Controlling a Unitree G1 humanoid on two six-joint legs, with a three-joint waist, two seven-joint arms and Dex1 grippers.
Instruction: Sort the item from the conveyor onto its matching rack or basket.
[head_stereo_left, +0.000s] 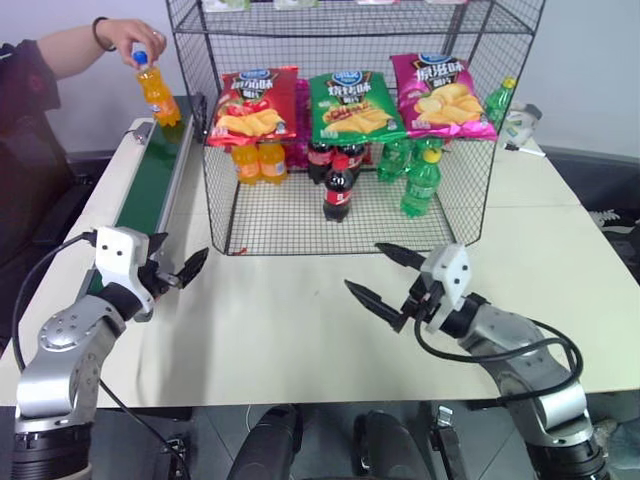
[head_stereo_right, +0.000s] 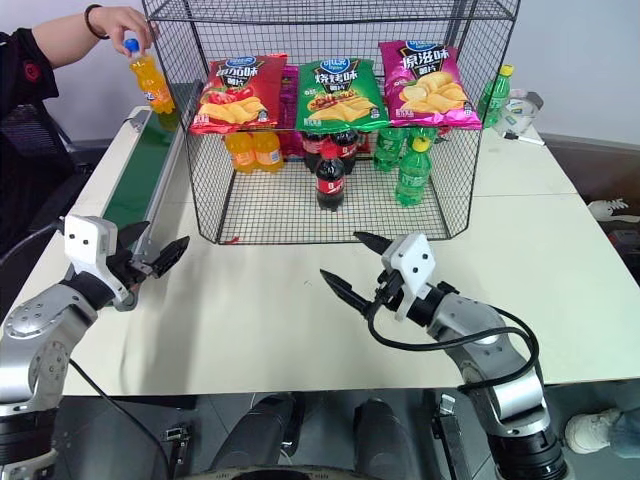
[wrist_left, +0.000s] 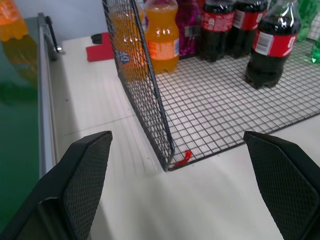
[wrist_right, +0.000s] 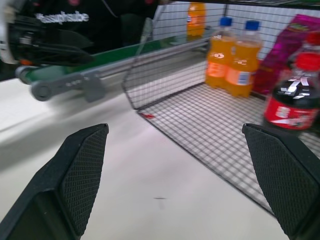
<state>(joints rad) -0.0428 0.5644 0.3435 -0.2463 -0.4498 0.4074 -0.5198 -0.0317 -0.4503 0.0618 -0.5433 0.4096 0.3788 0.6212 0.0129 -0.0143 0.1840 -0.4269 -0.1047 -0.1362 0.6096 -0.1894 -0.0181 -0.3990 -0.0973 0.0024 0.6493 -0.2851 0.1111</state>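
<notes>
you are at the very start: the small clear plastic bottle of orange soda with a blue cap is held by a person's hand at the far end of the long dark-green conveyor belt, just left of the tall black wire-mesh rack, its base about on the belt. your left gripper hangs released beside the belt's near end. your right gripper is also spread wide and empty, over the white desk in front of the rack. next, wait for the bottle to come within reach, then close the left gripper on it.
</notes>
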